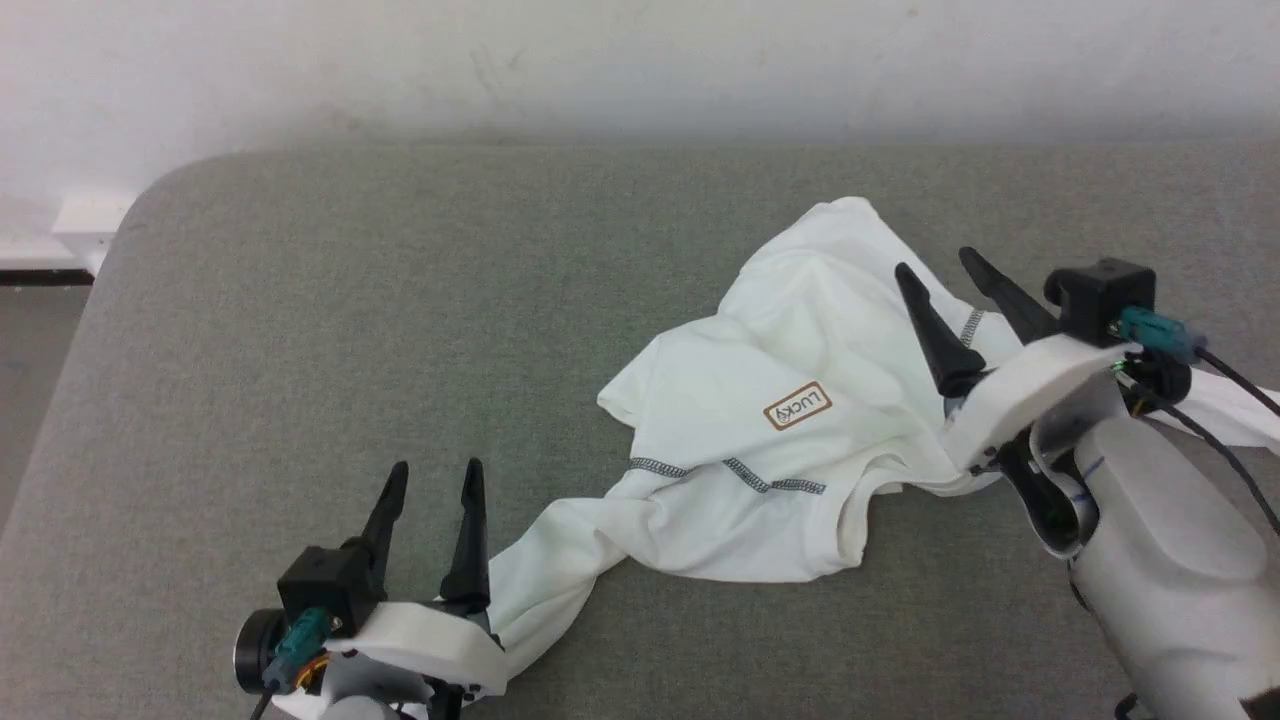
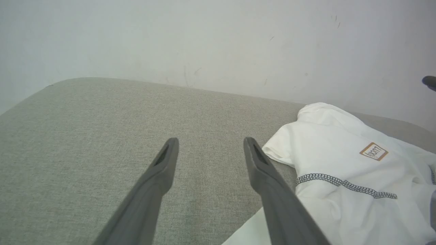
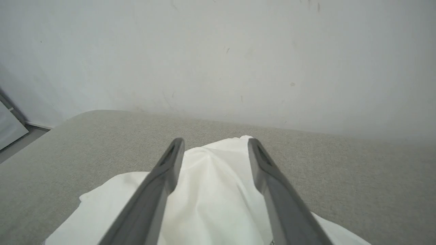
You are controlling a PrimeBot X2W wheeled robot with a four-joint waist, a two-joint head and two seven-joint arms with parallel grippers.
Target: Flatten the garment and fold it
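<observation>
The white thin long-sleeved shirt [image 1: 780,450] lies crumpled on the grey fabric-covered bench [image 1: 400,300], and its long axis runs on a slant. One twisted sleeve [image 1: 545,570] trails back to the base of the left claw [image 1: 436,465], while the bunched body lies ahead of that claw and off to its right. The left claw's fingers stand wide apart with only bare bench between them, and the sleeve passes just beside its right finger.

The right claw [image 1: 936,260] is poised directly over the shirt's body, also wide apart and gripping nothing. Cloth lies beneath and ahead of its fingers, and the small brown-edged chest logo [image 1: 797,405] sits off to its left. I cannot tell whether its fingertips touch the fabric.

The shirt is not yet flat. The right claw is nearer the bulk and the left nearer the sleeve, so spreading it likely means pulling those two ends apart along the slant.
</observation>
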